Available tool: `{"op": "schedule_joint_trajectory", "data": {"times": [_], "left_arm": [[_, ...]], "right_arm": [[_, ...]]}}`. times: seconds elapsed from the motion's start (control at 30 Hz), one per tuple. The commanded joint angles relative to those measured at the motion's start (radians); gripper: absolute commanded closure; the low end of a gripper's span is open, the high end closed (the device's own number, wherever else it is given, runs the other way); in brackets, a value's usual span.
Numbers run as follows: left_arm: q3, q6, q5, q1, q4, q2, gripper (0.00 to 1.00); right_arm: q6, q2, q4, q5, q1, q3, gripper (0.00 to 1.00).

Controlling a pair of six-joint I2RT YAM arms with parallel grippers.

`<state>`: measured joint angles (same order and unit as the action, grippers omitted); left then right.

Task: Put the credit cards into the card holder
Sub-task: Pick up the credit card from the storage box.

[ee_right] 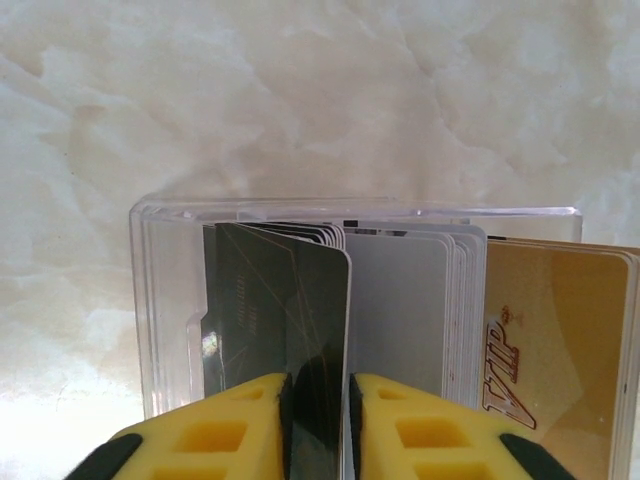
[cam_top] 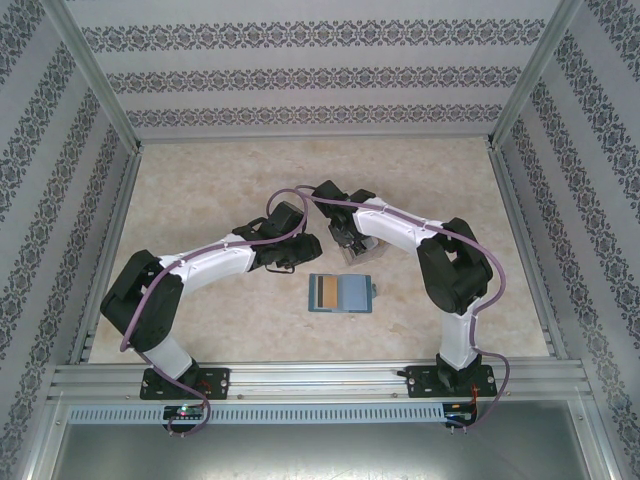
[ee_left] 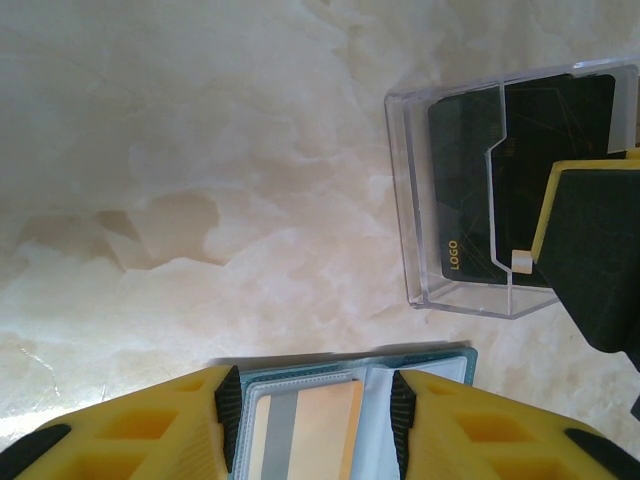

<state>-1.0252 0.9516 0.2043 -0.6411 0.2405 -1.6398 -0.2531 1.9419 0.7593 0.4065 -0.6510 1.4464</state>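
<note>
R hand (ee_right: 318,390) closing on dark card (ee_right: 270,310) in clear box (ee_right: 165,300); L hand (ee_left: 312,390) released over open card holder (ee_left: 440,365); one card in, stack (ee_right: 410,300) to go

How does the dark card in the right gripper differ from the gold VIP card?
Colour: the dark card is near-black with faint gold lines; the gold VIP card is yellow-orange with dark-red lettering. Grip: the right gripper is closing on the dark card, tilted off the grey cards; the gold VIP card stands ungripped at the far right. Both are thin cards standing on edge.
</note>
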Motion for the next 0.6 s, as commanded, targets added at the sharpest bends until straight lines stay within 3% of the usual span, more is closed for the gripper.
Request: {"op": "schedule_joint_trajectory", "data": {"times": [0.0, 0.27, 0.57], "left_arm": [[0.012, 0.015, -0.01, 0.008, 0.011, 0.035, 0.54], [0.022, 0.016, -0.008, 0.008, 0.007, 0.042, 0.54], [0.022, 0.009, -0.005, 0.009, 0.007, 0.061, 0.54]], "right_arm": [[0.006, -0.039, 0.029, 0.038, -0.007, -0.012, 0.83], [-0.004, -0.062, 0.041, 0.007, -0.007, -0.01, 0.88], [-0.056, -0.187, 0.047, -0.112, -0.006, -0.033, 0.97]]}}
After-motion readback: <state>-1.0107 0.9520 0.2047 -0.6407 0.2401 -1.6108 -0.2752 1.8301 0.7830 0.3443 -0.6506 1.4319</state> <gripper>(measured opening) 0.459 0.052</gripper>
